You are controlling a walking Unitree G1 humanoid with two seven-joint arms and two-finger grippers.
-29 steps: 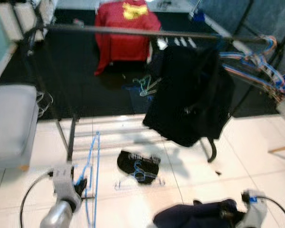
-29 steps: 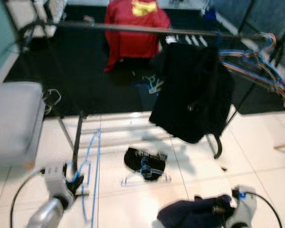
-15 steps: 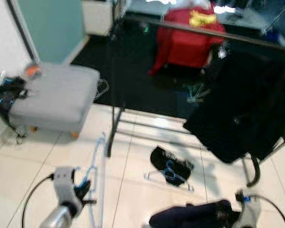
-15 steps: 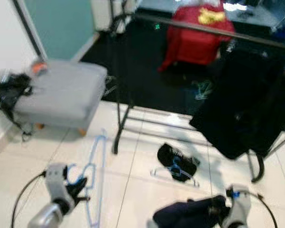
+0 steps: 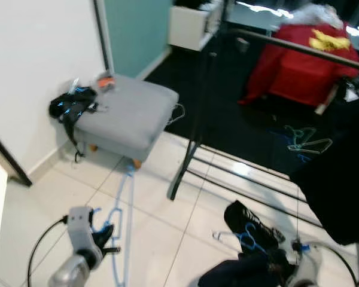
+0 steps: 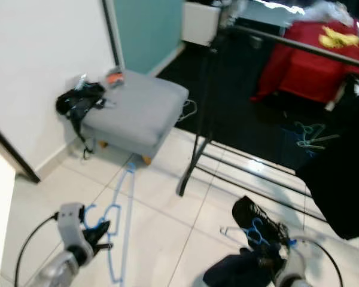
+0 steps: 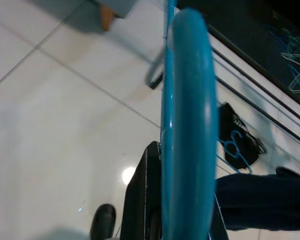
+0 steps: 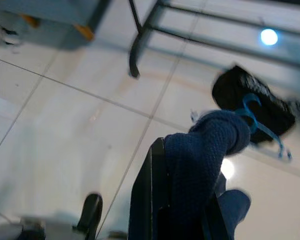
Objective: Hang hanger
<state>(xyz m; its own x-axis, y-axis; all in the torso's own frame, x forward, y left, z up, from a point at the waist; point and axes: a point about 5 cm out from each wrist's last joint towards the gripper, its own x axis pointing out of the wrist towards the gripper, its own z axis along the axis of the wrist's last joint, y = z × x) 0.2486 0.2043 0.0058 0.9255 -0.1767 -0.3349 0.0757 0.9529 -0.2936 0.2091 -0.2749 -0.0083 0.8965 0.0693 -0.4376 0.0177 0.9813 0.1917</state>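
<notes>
Left gripper (image 5: pixel 106 239) grasps blue hanger (image 5: pixel 124 224); right gripper (image 5: pixel 282 270) grasps navy garment (image 5: pixel 239 276). Grey stool (image 5: pixel 128 113), rack (image 5: pixel 191 149) ahead.

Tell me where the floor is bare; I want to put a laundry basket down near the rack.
Bare white tiles lie between the grey ottoman and the rack's foot, left of the black garment on the floor. It is crowded beneath the rack rail, by the hanging black clothes.

Change record: camera swung leftward. Grey ottoman (image 5: pixel 128 113) now sits centre-left instead of at the frame's left edge. White wall (image 5: pixel 36 78) behind ottoman now in view, also black bundle (image 5: pixel 72 104) on its far corner. Clothes rail (image 5: pixel 299 49) and red garment (image 5: pixel 305 63) shifted right of ottoman.
</notes>
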